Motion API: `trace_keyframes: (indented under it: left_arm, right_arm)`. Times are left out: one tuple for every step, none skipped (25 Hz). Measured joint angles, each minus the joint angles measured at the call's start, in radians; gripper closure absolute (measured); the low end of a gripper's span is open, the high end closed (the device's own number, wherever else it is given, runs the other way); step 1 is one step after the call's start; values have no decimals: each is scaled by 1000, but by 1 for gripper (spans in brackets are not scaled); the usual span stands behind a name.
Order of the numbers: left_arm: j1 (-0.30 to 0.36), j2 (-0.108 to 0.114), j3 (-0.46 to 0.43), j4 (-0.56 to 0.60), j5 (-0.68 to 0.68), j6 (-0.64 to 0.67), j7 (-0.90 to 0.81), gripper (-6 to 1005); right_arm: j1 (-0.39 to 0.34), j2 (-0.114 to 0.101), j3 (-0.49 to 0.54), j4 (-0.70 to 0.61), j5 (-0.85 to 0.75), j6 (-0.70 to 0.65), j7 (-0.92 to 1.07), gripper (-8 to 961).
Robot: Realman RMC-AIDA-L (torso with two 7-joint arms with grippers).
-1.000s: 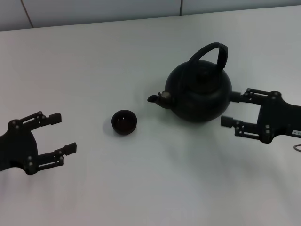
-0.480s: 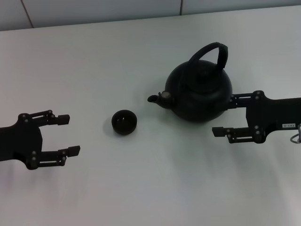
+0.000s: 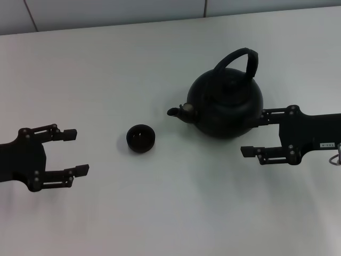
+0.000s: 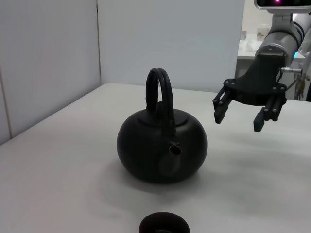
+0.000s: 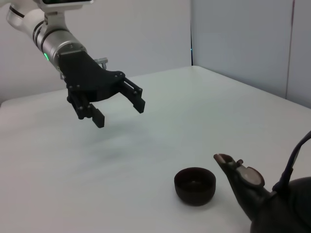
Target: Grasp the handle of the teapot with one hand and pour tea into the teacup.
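The matte-black teapot point(image 3: 226, 104) stands right of centre on the white table, spout pointing left, its arched handle point(image 3: 240, 58) upright. The small black teacup point(image 3: 140, 138) sits left of the spout, apart from it. My right gripper point(image 3: 254, 133) is open and empty, hovering beside the teapot's right side, one finger close to the body. My left gripper point(image 3: 76, 151) is open and empty at the left, well short of the cup. The left wrist view shows the teapot point(image 4: 163, 148), handle point(image 4: 163, 92) and right gripper point(image 4: 238, 121). The right wrist view shows the cup point(image 5: 195, 184) and left gripper point(image 5: 119, 113).
The white table point(image 3: 160, 213) reaches back to pale wall panels point(image 3: 106, 10). A thin cable loop point(image 3: 335, 160) shows at the right arm's wrist. No other objects stand on the table.
Over the last second both grippers levelled out; the right one shifted slightly left beside the teapot, the left one slightly towards the cup. Teapot and cup have not moved.
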Motion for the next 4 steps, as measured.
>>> trace_keyframes:
  left_arm:
    - [0,0,0,2,0,0,0,191]
    - [0,-1,0,4,0,0,0,191]
    - [0,-1,0,4,0,0,0,191]
    - [0,-1,0,4,0,0,0,191]
  right_arm:
    - [-1,0,0,0,-2,-1,0,282]
    - [-1,2,0,0,-7,-1,-2,282]
    - [-2,3,0,0,-11,-1,-3,282]
    - [-3,4,0,1,-16,-1,-4,282]
